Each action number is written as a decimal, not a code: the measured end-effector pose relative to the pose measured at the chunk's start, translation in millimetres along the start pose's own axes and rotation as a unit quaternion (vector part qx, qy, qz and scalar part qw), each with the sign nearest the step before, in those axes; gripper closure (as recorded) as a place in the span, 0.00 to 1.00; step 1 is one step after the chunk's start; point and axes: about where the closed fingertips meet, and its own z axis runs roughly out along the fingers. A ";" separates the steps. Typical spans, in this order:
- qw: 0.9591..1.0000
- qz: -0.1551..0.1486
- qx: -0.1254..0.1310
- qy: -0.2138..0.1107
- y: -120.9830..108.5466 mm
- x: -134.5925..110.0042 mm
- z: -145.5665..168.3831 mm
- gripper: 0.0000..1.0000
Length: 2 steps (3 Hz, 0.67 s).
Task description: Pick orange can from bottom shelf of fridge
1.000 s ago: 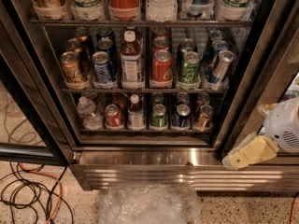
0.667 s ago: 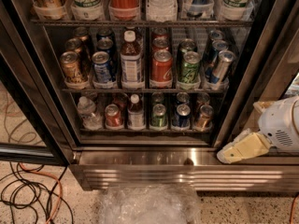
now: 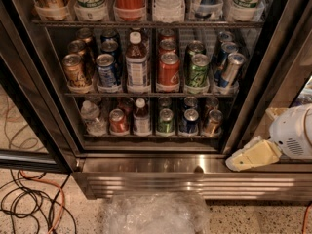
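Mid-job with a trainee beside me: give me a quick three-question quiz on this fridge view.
1. True or false: the orange can stands at the right end of the bottom shelf.
2. Which can stands just left of the blue can: A red, B green, C silver?
3. Fill in: the gripper is outside the fridge, by its lower ____ corner.
Key: 1 true; 2 B, the green can; 3 right.

Logging speckled beige terrazzo floor [image 3: 253, 219] running along the bottom. Noting tangled black and orange cables [image 3: 30, 204] lying on it at left. Seeing crumpled clear plastic sheet [image 3: 156, 213] sitting at centre, catching warm light.
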 end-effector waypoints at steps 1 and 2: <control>0.998 0.057 0.016 -0.013 -4.0 25.2 24.2 0.00; 0.993 0.109 0.031 -0.035 -10.5 45.0 51.7 0.00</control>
